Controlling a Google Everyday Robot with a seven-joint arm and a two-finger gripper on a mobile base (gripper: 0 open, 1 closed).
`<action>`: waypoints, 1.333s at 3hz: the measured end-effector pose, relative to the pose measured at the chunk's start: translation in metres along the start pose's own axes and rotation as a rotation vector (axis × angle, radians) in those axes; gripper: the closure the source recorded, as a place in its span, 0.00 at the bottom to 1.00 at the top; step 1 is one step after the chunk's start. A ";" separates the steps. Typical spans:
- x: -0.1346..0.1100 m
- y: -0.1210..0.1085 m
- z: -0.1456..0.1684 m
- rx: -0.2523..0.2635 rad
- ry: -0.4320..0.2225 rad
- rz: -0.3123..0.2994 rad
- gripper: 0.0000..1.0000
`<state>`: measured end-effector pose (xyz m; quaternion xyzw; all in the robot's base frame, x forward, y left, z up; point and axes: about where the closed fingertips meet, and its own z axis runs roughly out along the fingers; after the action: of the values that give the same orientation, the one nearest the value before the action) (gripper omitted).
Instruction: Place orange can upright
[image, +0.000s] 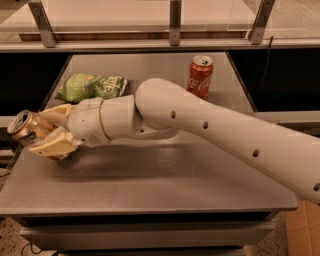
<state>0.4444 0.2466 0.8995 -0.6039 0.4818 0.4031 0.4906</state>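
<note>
The gripper (41, 131) sits at the far left, over the left edge of the grey table (150, 192), with its two pale fingers (52, 147) closed around the orange can (25, 128), one finger above it and one below. The can lies tilted on its side in that grip, its silver top with the pull tab facing left and up, its body running back between the fingers toward the wrist. Whether the can touches the tabletop cannot be told; it hangs right at the table's edge.

Just behind the gripper, further back on the table, lies a green chip bag (90, 86), flat and crumpled, apart from the can. The white arm (225, 135) runs from the wrist across the middle of the table, bends at a thick joint near the centre, and slopes down to the right edge of the view. Behind the arm, toward the back right of the table, a red Coca-Cola can (201, 76) stands upright, well apart from the gripper
</note>
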 end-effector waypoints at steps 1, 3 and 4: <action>0.004 0.000 -0.001 0.009 -0.012 0.006 1.00; 0.012 0.001 -0.003 0.014 -0.004 0.022 1.00; 0.016 0.002 -0.003 0.017 -0.015 0.033 1.00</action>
<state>0.4463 0.2407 0.8842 -0.5887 0.4914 0.4115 0.4927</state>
